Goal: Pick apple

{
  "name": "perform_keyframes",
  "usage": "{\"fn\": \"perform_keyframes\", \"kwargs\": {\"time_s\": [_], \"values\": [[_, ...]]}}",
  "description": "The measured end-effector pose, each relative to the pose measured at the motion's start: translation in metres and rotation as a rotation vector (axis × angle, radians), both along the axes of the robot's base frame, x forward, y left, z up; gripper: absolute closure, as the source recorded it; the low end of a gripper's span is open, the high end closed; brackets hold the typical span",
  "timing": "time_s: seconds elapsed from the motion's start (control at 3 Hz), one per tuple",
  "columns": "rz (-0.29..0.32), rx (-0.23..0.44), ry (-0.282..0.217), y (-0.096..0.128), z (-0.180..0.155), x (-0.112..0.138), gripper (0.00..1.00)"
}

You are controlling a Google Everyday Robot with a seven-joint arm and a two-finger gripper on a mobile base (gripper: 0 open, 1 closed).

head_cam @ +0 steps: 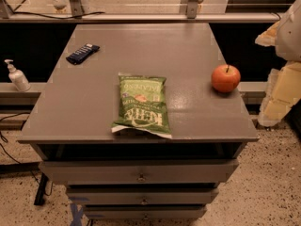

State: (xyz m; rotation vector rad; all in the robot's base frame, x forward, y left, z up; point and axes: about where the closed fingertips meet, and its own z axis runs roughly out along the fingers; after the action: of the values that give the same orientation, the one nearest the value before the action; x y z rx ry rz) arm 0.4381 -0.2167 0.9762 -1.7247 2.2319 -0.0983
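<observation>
The apple (225, 78) is small, round and red-orange with a short dark stem. It stands upright on the grey cabinet top (141, 55), near its right edge. My gripper (278, 98) is at the right edge of the view, pale cream and white. It hangs beside the cabinet, to the right of the apple and apart from it, with nothing visibly held.
A green chip bag (141, 107) lies flat at the middle front of the top. A dark blue packet (83, 53) lies at the back left. A white pump bottle (16, 76) stands on a ledge to the left. Drawers (141, 173) sit below the top.
</observation>
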Motion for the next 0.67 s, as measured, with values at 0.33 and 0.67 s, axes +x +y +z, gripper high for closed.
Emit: {"fn": "perform_keyframes", "kwargs": {"time_s": [0.33,0.67], "values": [[0.000,0.000,0.000,0.0000,0.0000,0.0000,0.00],[-0.015,0.004,-0.017,-0.0032,0.0039,-0.0015,0.00]]}}
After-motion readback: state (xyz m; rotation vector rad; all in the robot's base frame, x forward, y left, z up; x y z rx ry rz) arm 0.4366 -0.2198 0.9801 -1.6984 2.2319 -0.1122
